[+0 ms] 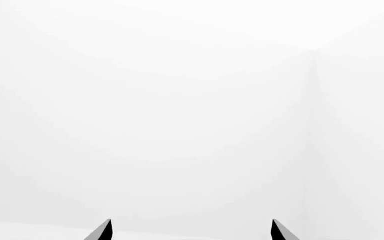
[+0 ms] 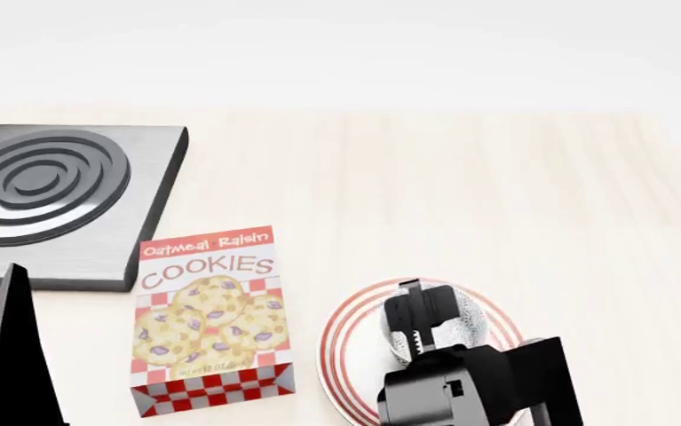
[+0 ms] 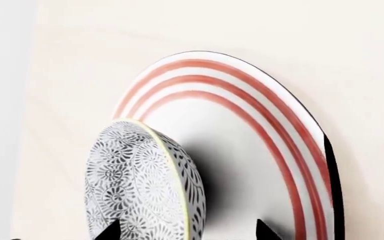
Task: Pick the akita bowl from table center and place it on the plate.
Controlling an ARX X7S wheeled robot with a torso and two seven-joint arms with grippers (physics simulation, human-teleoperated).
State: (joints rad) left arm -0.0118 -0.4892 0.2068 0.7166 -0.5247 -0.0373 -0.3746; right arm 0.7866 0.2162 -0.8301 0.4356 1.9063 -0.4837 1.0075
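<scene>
The akita bowl (image 3: 138, 175), white with a dense black flower pattern and a yellow-green rim, rests on the plate (image 3: 265, 115), a wide white plate with red rings. My right gripper (image 3: 188, 231) straddles the bowl's wall, its fingertips (image 3: 113, 231) spread wide, one on each side of the rim, and it looks open. From the head, the right gripper (image 2: 421, 311) hangs over the bowl (image 2: 468, 318) and covers much of it, on the plate (image 2: 346, 342) at the table's front. My left gripper (image 1: 192, 230) is open, facing a blank white wall.
A box of oatmeal raisin cookies (image 2: 209, 315) stands just left of the plate. A grey stove burner plate (image 2: 62, 200) lies at the far left. My left arm (image 2: 9, 355) shows at the lower left corner. Light wooden tabletop (image 2: 459, 195) stretches behind.
</scene>
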